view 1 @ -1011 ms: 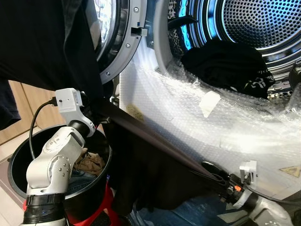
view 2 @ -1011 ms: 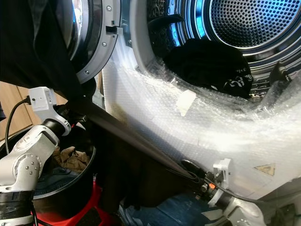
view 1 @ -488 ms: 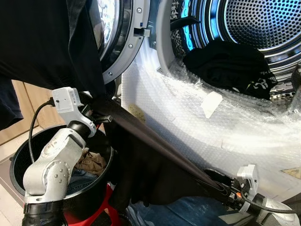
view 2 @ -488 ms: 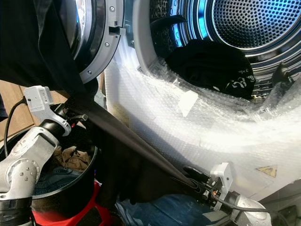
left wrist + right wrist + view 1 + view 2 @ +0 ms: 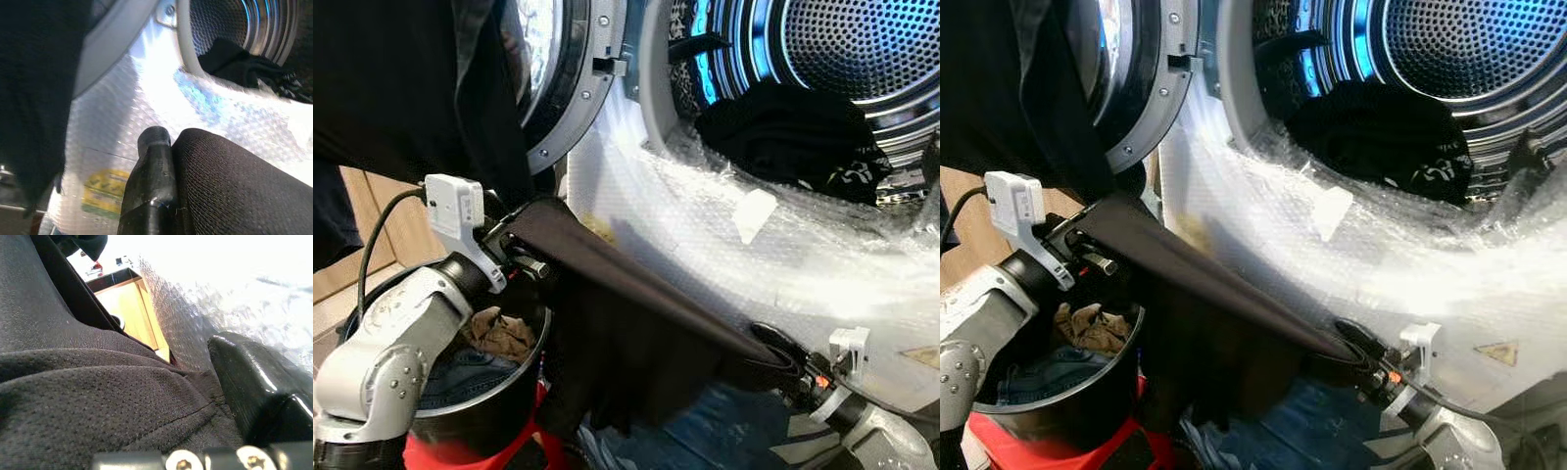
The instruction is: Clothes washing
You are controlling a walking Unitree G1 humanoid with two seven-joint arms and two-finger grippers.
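Nearest me, both grippers are clamped on one dark garment (image 5: 636, 323) stretched between them in front of the washing machine. My left gripper (image 5: 514, 240) pinches the upper left corner above the black basket (image 5: 499, 411). My right gripper (image 5: 778, 352) grips the low right end, close against the bubble wrap (image 5: 705, 225) that covers the machine's front. The rest of the cloth hangs down between them.

Compared with a second ago, the left gripper has risen a little. The fabric along the top edge now spreads as a flat band rather than a tight cord, and the right gripper has shifted slightly further right.

In the basket I see crumpled brown cloth (image 5: 499, 338) over something blue. It sits on a red stand (image 5: 470, 455).

A yellow sticker (image 5: 102, 193) shows under the bubble wrap in the left wrist view, but its writing is too blurred to read. A yellow warning triangle (image 5: 1491, 351) sits low on the right.

The right wrist view shows the knit weave pressed against one black finger (image 5: 254, 382), and a wooden cabinet (image 5: 129, 308) beyond.

Farther back, the round door (image 5: 573, 88) stands open. Black clothes (image 5: 783, 132) lie inside the blue-lit drum (image 5: 862, 49).
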